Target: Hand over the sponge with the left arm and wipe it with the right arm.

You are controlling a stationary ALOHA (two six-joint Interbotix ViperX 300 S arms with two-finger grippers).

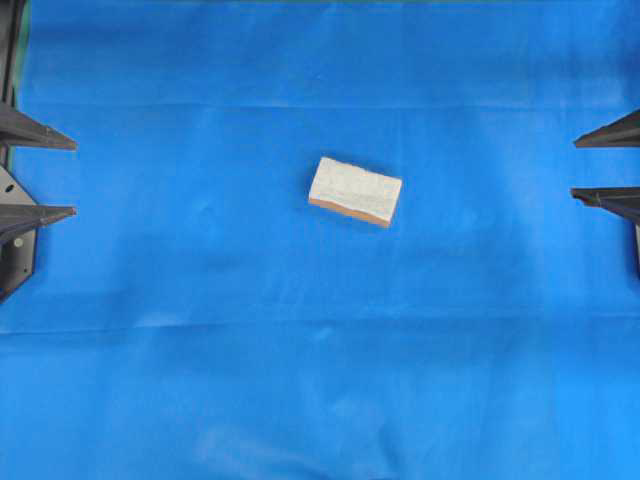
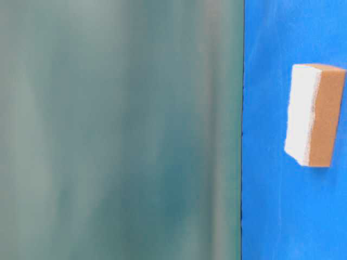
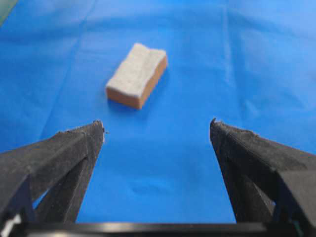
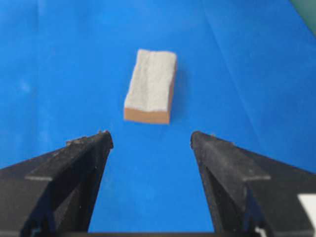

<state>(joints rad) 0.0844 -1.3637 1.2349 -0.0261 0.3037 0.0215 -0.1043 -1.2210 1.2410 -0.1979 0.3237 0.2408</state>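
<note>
- Sponge (image 1: 355,191): lies flat near the middle of the blue-covered counter (image 1: 200,350), pale speckled face up, orange-brown layer beneath; nothing touches it.
- Left gripper (image 1: 75,179): at the left edge of the overhead view, fingers spread wide apart and empty; in its own wrist view the left gripper (image 3: 157,131) points toward the sponge (image 3: 137,75), which sits ahead and slightly left of the gap.
- Right gripper (image 1: 573,168): at the right edge of the overhead view, likewise spread wide and holding nothing; in its wrist view the sponge (image 4: 150,93) lies straight ahead of the gap of the right gripper (image 4: 151,140).
- Governing relation: the sponge sits between the two grippers, well apart from both. Its long axis runs roughly along the line joining them, tilted a little, so the left gripper meets a short end first.
- Judged step: the left-arm pickup has not begun.
- Limits of view: both arms are cut off, with only fingertips visible overhead. The table-level view appears turned on its side and is mostly a blurred grey-green surface (image 2: 119,130), showing only the sponge (image 2: 315,115).
</note>
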